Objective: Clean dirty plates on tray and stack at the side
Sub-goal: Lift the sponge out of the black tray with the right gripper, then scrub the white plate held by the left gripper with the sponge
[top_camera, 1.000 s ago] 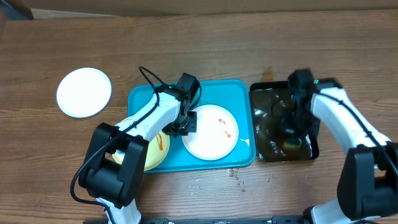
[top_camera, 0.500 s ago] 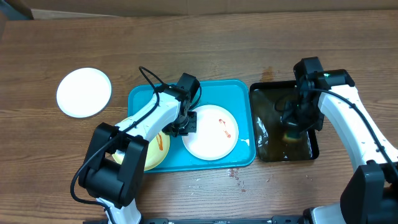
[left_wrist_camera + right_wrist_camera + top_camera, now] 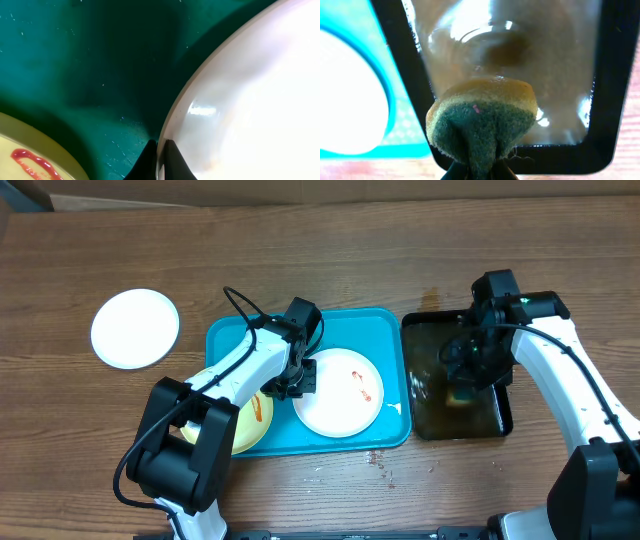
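The left hand (image 3: 298,383) is pinching the 9 o'clock rim of the white plate (image 3: 340,395), which sits sauce-streaked in the tray (image 3: 385,320). Down at the tray's 8 o'clock corner lies the yellow-green plate (image 3: 250,425), with a red squiggle on it. The third plate (image 3: 135,328) rests on the bench (image 3: 300,250), well apart at the tray's 10 o'clock. The right hand (image 3: 466,383) is clamped on a sponge (image 3: 482,117) over the black tray (image 3: 505,420) of brown water, at 3 o'clock.

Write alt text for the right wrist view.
The right end effector pinches a yellow-and-green sponge above a black tray of murky water. A turquoise tray holding a white plate shows at the picture's left.
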`<state>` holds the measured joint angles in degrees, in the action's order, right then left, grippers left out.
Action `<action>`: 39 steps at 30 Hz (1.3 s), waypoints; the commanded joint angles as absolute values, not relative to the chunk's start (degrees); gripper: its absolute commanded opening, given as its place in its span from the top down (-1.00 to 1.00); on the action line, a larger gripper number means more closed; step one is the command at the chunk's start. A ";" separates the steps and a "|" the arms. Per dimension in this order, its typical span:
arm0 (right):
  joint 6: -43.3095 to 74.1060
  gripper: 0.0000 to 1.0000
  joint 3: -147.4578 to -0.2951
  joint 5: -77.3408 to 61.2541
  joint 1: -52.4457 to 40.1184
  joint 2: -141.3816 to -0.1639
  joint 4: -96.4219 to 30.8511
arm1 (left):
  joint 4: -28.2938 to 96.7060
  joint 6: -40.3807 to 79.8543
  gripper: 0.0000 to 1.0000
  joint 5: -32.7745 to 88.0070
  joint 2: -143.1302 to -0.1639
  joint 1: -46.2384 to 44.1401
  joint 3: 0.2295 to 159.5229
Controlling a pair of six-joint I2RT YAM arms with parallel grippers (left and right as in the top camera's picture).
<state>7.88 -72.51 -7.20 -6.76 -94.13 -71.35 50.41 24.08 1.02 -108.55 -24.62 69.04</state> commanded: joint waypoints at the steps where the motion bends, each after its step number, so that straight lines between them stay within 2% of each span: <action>1: 3.01 0.92 -72.38 -7.33 -7.05 -93.45 -69.65 | 50.63 24.38 0.92 -0.38 -109.03 -24.40 68.66; 10: 3.18 0.92 -72.42 -11.16 -7.51 -93.43 -70.96 | 50.09 23.75 0.92 -0.38 -109.03 -24.40 68.66; 17: 3.18 0.92 -72.42 -30.09 -10.15 -93.43 -63.40 | 49.65 23.75 0.92 -0.36 -109.03 -24.40 68.66; 20: 3.57 0.92 -72.42 -30.48 -14.22 -93.43 -59.55 | 49.50 23.77 0.92 -0.36 -109.03 -24.40 68.66; 23: 7.81 0.92 -72.40 -24.93 -19.59 -93.45 -54.96 | 49.43 23.77 0.92 -0.38 -109.03 -24.40 68.66; 32: 18.28 0.92 -72.38 9.76 -38.22 -95.44 -49.71 | 49.43 23.75 0.92 -0.38 -109.03 -24.40 68.66; 39: 18.28 0.92 -72.38 13.10 -41.36 -101.06 -47.77 | 49.45 23.29 0.92 -0.36 -109.03 -24.40 68.66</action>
